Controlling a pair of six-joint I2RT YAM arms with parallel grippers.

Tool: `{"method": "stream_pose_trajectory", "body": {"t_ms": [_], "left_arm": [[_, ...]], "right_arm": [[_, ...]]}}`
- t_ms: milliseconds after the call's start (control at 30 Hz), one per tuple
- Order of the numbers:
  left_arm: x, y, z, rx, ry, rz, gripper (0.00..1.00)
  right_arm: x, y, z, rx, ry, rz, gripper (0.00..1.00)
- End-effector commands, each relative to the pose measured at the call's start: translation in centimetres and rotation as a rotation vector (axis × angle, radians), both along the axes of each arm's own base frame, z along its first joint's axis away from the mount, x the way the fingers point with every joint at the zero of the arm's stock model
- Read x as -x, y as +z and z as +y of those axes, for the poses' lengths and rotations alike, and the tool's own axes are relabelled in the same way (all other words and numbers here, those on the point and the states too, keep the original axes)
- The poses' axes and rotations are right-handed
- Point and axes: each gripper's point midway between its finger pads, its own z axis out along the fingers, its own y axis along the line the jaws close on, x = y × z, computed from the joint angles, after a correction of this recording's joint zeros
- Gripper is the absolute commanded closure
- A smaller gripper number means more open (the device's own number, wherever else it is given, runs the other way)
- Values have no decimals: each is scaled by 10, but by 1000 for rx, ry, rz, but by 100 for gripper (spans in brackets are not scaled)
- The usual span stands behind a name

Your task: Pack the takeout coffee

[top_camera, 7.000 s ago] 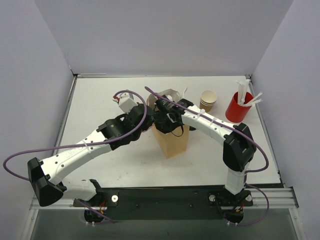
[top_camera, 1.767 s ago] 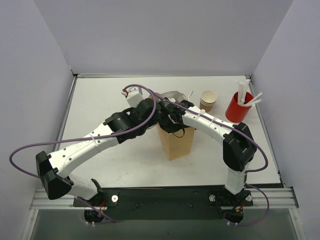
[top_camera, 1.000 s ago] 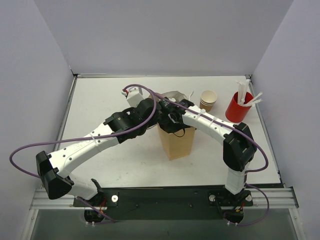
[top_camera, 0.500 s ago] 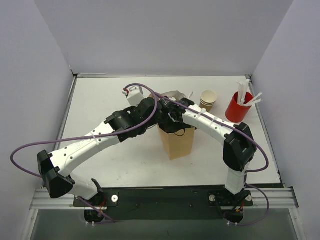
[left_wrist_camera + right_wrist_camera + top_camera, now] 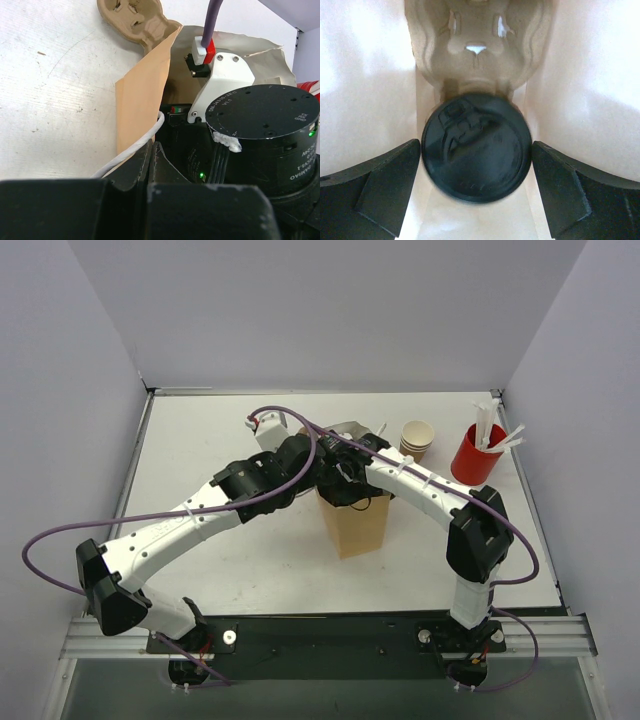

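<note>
1. Takeout coffee (image 5: 417,437), a cup with a black lid: inside the brown paper bag, between the right gripper's fingers.
2. Right gripper (image 5: 476,165): reaching down into the upright brown paper bag (image 5: 352,525), spread wide, with one finger on each side of the coffee's flat round black lid (image 5: 476,147). Cannot tell whether the pads touch the lid's rim.
3. Lid: slightly blurred, its far edge overlapping the near end of a moulded pulp cup carrier (image 5: 477,50), with the bag's pale inner walls to left and right.
4. Left gripper (image 5: 151,150): closed on the bag's rim, close beside the right arm's wrist at the bag's mouth.
5. Red cup (image 5: 475,455) with white sticks (image 5: 490,425): just to the right of the stack of spare kraft cups.
6. Against seven seconds ago: bag shifted slightly to the right and left wrist farther back over the table. Kraft cups and red cup in the same spots. Hardly any change over the last second.
</note>
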Motion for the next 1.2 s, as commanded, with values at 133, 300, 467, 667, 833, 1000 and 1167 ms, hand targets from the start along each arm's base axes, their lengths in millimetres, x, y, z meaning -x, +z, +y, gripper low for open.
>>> {"method": "stream_pose_trajectory", "body": {"t_ms": [133,300,467,667,833,1000,1167], "left_arm": [[-7,11,7,-32,20,-19,100],[-6,12,7,-36,18,-20,100],[-7,13,8,-34,21,-22,100],[-7,14,6,-34,15,-22,100],[-7,14,7,-37,14,-23,100],[-7,15,7,-39,15,-24,100],[-7,15,7,-40,15,-23,100]], "right_arm": [[3,38,-10,-10,-12,-42,13],[1,48,-9,-25,-16,-62,13],[0,55,-8,-34,-17,-77,12],[0,64,-6,-56,-13,-91,12],[0,70,-4,-66,-9,-105,12],[-1,77,-5,-72,-9,-119,12],[-2,84,-6,-77,-15,-136,12]]}}
